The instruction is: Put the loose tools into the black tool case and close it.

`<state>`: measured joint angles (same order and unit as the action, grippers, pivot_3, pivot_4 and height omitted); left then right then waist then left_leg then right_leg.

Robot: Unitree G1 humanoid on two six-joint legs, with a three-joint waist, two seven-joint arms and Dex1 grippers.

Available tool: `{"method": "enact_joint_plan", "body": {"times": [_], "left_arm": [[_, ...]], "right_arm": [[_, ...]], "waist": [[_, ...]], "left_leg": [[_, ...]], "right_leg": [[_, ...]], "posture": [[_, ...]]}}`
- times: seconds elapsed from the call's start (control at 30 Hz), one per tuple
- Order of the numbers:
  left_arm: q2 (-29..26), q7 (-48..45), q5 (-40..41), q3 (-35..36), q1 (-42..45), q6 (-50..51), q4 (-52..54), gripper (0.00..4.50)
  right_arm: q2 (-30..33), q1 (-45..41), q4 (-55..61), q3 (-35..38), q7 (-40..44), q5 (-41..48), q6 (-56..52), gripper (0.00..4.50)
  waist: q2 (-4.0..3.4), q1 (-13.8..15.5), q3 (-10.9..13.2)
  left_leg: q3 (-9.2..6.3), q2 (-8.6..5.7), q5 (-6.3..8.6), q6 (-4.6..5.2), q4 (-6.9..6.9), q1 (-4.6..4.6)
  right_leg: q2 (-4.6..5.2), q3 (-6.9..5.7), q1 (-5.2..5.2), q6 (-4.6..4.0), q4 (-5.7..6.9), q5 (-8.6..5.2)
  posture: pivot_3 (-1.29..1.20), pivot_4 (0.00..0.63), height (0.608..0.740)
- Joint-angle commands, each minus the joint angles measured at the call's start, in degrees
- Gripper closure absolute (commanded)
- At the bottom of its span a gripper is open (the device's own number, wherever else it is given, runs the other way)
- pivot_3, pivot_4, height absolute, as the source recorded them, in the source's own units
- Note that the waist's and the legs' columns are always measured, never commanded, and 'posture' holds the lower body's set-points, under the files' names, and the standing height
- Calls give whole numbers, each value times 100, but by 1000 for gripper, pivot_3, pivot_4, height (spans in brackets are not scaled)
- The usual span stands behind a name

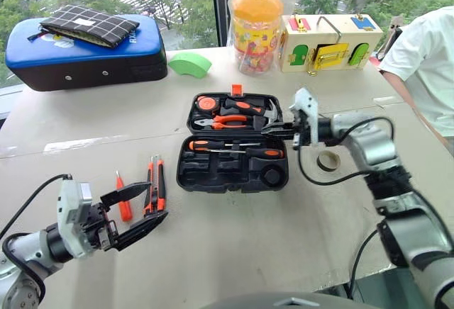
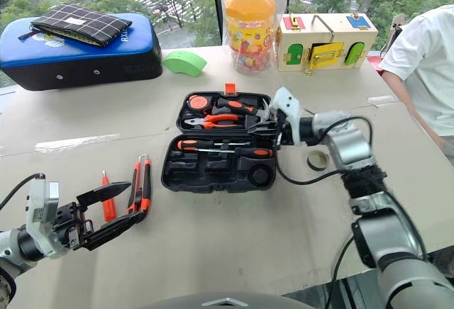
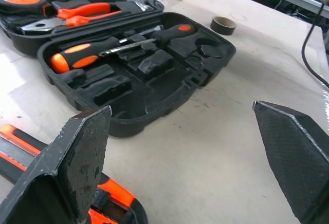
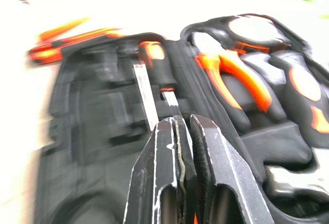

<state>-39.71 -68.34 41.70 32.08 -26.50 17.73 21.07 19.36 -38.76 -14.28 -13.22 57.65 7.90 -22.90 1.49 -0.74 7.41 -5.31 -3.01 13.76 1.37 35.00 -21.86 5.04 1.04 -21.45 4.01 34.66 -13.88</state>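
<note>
The black tool case [image 1: 273,176] lies open in the middle of the table. Two screwdrivers [image 1: 237,149] rest in its near half; pliers [image 1: 225,120], a hammer and a tape measure fill the far half. My right gripper [image 1: 268,131] is shut with nothing held, and it hovers over the case's right side, above the hinge line. A small tape roll [image 1: 328,160] lies on the table right of the case. Left of the case lie the utility knife [image 1: 155,180] and a slim orange tool [image 1: 123,199]. My left gripper [image 1: 157,201] is open, its fingertips at the knife's near end.
A blue-topped black case [image 1: 85,50] with a checked pouch stands at the back left. A green piece [image 1: 189,63], a bagged orange jar [image 1: 255,29] and a wooden latch box [image 1: 330,42] line the back. A person in a white shirt [image 1: 425,54] stands at the right.
</note>
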Motion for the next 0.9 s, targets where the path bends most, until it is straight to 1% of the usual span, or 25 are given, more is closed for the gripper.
{"method": "enact_joint_plan", "body": {"times": [0.03, 0.07, 0.13, 0.2, 0.3, 0.37, 0.4, 0.47, 0.5, 0.6, 0.63, 0.73, 0.77, 0.8, 0.83, 0.9], "left_arm": [[121, 274, 23, -71, 64, 13, 64, 0], [156, 430, 80, -77, 79, 116, 161, 0], [211, 986, 321, -22, 100, 483, 611, 0], [254, 1521, 580, 79, 112, 817, 1012, 0], [394, 2606, 1097, 285, 81, 1312, 1656, 0], [675, 3959, 1419, 472, 234, 1591, 2056, 0], [784, 4584, 1553, 550, 327, 1704, 2197, 0], [931, 5621, 1381, 516, 612, 1971, 2304, 0], [972, 5941, 1350, 476, 687, 2077, 2336, 0], [945, 7119, 1013, 283, 715, 2774, 2564, 0], [1035, 7462, 1170, 245, 727, 2961, 2599, 0], [1271, 8049, 872, -87, 626, 3273, 2721, 0], [1308, 8119, 678, -178, 559, 3274, 2745, 0], [1340, 8147, 568, -252, 493, 3277, 2752, 0], [1394, 8154, 518, -287, 435, 3277, 2744, 0], [1504, 8126, 324, -502, 276, 3280, 2630, 0]], "right_arm": [[-18, 208, -248, -789, -470, -907, 504, 4468], [-20, 245, -430, -1036, -559, -1166, 651, 4468], [-10, 282, -651, -1234, -619, -1387, 812, 4468], [25, 277, -718, -1201, -696, -1470, 1003, 4468], [68, 321, -490, -810, -776, -1267, 1217, 4468], [38, 489, 95, -251, -830, -749, 1712, 4468], [43, 579, 455, -2, -681, -377, 1639, 4468], [207, 838, 1210, 296, -233, 314, 1220, 4468], [332, 972, 1518, 327, 0, 555, 1051, 4239], [689, 1400, 2503, 457, 370, 1272, 480, 3297], [848, 1546, 2810, 485, 452, 1440, 294, 2646], [1238, 1919, 3610, 676, 514, 1943, -188, 1249], [1333, 2001, 3795, 748, 519, 2068, -261, 712], [1407, 2056, 3923, 818, 510, 2171, -312, 330], [1465, 2093, 4026, 874, 486, 2282, -385, 45], [1627, 2219, 4243, 1034, 506, 2525, -487, 45]], "waist": [[0, -4, 0], [1, -9, -10], [25, -20, -30], [30, -13, -35], [25, 6, -39], [25, 28, -38], [20, 52, -34], [10, 101, -26], [8, 107, -24], [16, 116, -29], [16, 109, -29], [16, 143, -28], [16, 150, -28], [17, 156, -27], [17, 158, -27], [18, 164, -27]], "left_leg": [[7, -2, 0, 0, 0, -1], [13, -3, -1, 0, 0, 0], [23, 1, 0, 1, 0, 11], [20, 8, -1, -1, 4, 17], [20, 7, -1, -1, 7, 17], [15, 7, -1, 0, 7, 14], [13, 6, 0, 0, 8, 12], [5, 4, -1, 0, 9, 2], [6, 4, -2, 1, 9, 3], [12, 5, -2, 2, 9, 3], [14, 5, -2, 3, 9, 4], [15, 6, -1, 2, 10, 2], [16, 5, -1, 2, 10, 2], [17, 5, -1, 2, 11, 1], [18, 5, -1, 2, 12, -1], [19, 5, -1, 1, 13, -1]], "right_leg": [[-2, 5, -4, 0, 3, 0], [-3, 10, -6, 1, 3, 1], [-5, 22, -4, 1, 12, 1], [-10, 20, 2, 1, 16, 1], [-9, 19, 4, 1, 17, 1], [-9, 17, 4, 1, 16, 1], [-8, 16, 3, 3, 14, 2], [-5, 12, 1, 22, 9, 14], [-6, 14, -2, 23, 11, 15], [-11, 15, -3, 22, 12, 15], [-12, 18, -2, 22, 12, 14], [-11, 17, -3, 2, 12, 2], [-11, 18, -3, 2, 12, 2], [-10, 19, -3, 2, 11, 2], [-8, 19, -3, 1, 10, 2], [-3, 19, -3, 0, 9, 1]], "posture": [[0, 150, 740], [0, 150, 740], [0, 150, 740], [0, 150, 740], [0, 150, 740], [0, 150, 740], [0, 150, 740], [0, 150, 740], [0, 150, 740], [0, 150, 740], [0, 150, 740], [0, 150, 740], [0, 150, 740], [0, 150, 740], [0, 150, 740], [0, 150, 740]]}}
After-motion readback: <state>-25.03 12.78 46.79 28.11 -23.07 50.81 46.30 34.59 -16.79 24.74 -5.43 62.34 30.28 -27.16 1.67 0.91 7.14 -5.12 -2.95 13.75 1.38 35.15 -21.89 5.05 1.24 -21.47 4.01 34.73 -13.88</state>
